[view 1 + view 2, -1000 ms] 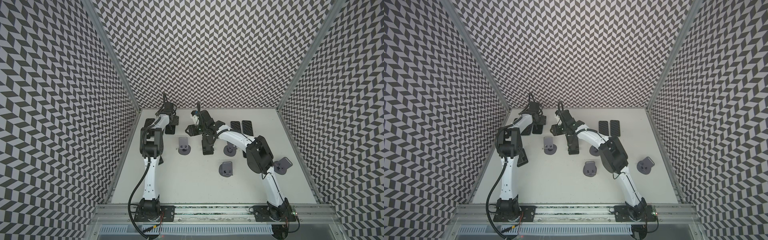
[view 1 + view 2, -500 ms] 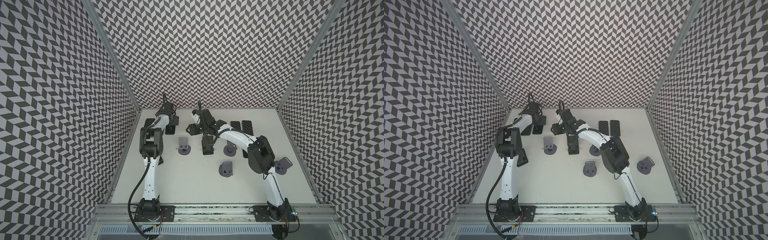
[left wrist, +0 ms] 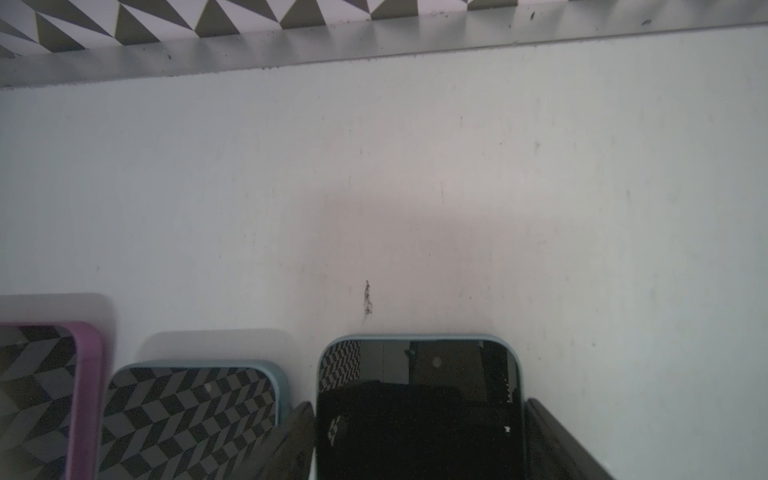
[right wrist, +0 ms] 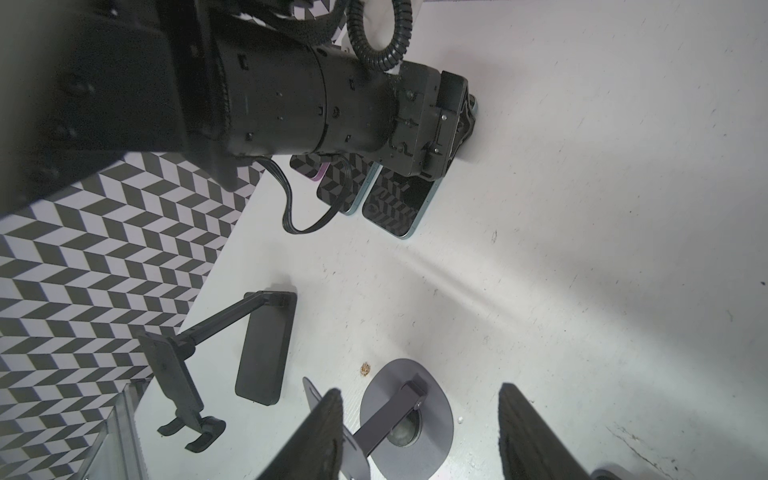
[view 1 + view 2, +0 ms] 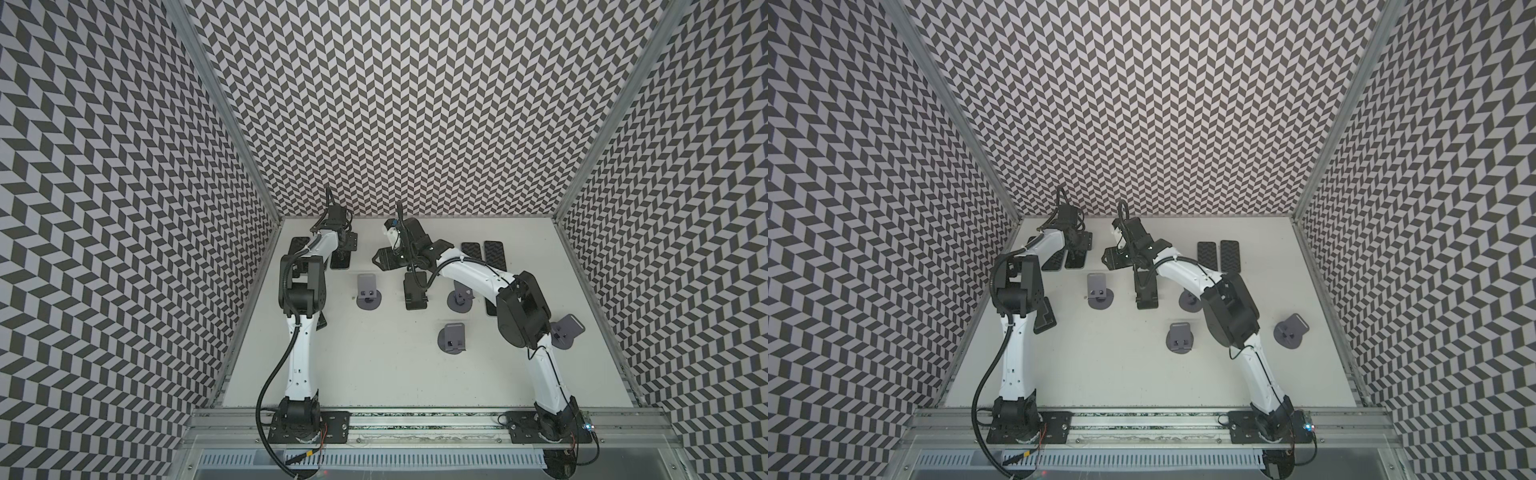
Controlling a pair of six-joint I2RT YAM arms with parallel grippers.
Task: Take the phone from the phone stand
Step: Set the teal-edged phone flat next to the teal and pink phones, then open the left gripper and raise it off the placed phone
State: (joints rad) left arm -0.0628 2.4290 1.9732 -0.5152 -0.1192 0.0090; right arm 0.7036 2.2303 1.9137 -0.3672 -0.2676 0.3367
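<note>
The phone (image 4: 397, 203), in a pale blue case, lies screen up toward the table's 11 o'clock corner, near the back wall. The left gripper (image 3: 419, 403) straddles its far end, with its fingers (image 3: 299, 440) open on either side of it. The wrist camera is blurred there, so I cannot say whether that end rests on the table (image 3: 415, 166) or sits slightly above it.

At the phone's 9 o'clock a second blue-cased phone (image 3: 195, 415) lies just beside it, and a purple-cased phone (image 3: 41, 395) lies beyond that.

At the phone's 5 o'clock stands a grey phone stand (image 5: 368, 293) on a round base. The right gripper (image 4: 419, 390) hangs over it, its jaws part open and gripping nothing, with one finger close to the stand's plate.

At that stand's 3 o'clock is a black stand (image 5: 415, 295). Further the same way is a second grey stand (image 5: 459, 301), partly under the right forearm. A third grey stand (image 5: 453, 338) sits at 5 o'clock, and a fourth grey stand (image 5: 565, 330) is near the table's 3 o'clock edge. A folding black stand (image 5: 1044, 320) lies at 8 o'clock, behind the left elbow.

Toward the table's 1 o'clock, a dark phone (image 5: 471, 253) and a longer dark phone (image 5: 494, 259) lie side by side.
</note>
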